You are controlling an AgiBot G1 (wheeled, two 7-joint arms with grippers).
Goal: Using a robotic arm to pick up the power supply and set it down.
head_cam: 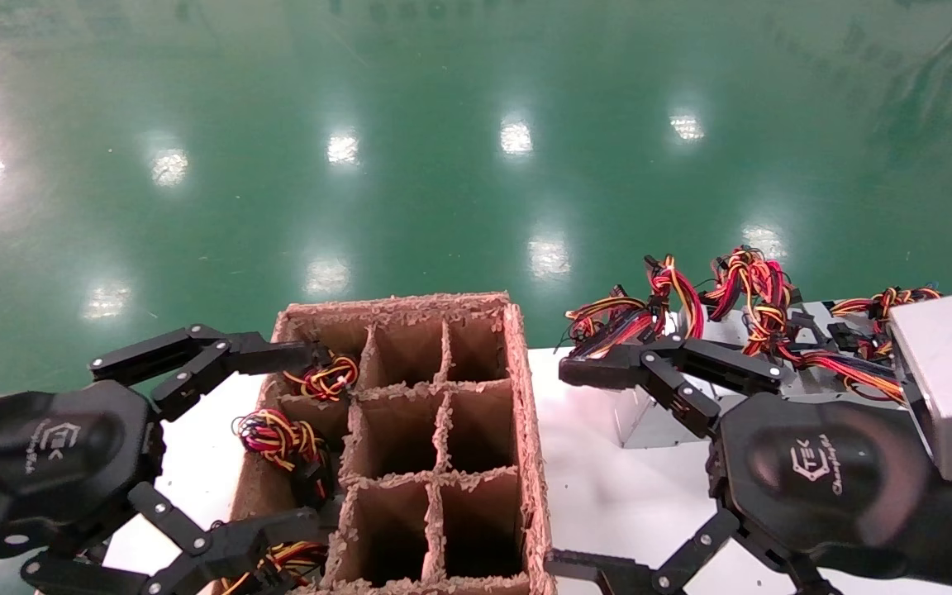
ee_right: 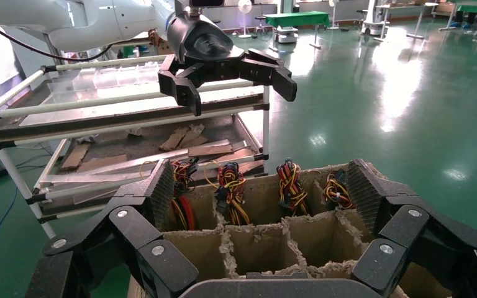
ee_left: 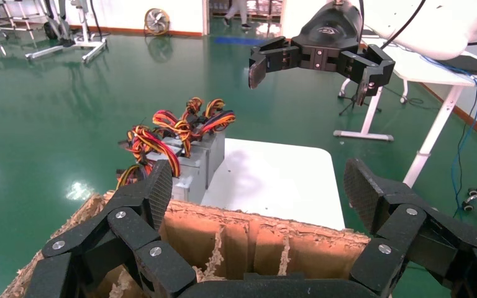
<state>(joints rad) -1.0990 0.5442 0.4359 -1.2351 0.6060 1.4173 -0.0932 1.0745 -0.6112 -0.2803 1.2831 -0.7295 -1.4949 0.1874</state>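
Bearing white "TEK" logos, left gripper point(head_cam: 220, 446) and right gripper point(head_cam: 583, 467) hover, fingers released, flanking the divided carton point(head_cam: 525, 463).

Divided box point(head_cam: 525, 430) centre on table point(head_cam: 600, 496); power supplies point(head_cam: 951, 372) right; wire bundles point(head_cam: 282, 438) prob. in left cells.

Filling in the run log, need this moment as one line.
left gripper: open, empty, over divided carton | right gripper: open, empty, beside carton | power supplies: untouched on white table

Between the right gripper point(head_cam: 575, 471)'s open jaws lies bare table point(head_cam: 600, 487); power supplies point(head_cam: 782, 355) crowd just beyond them, the box point(head_cam: 525, 430) just beside.
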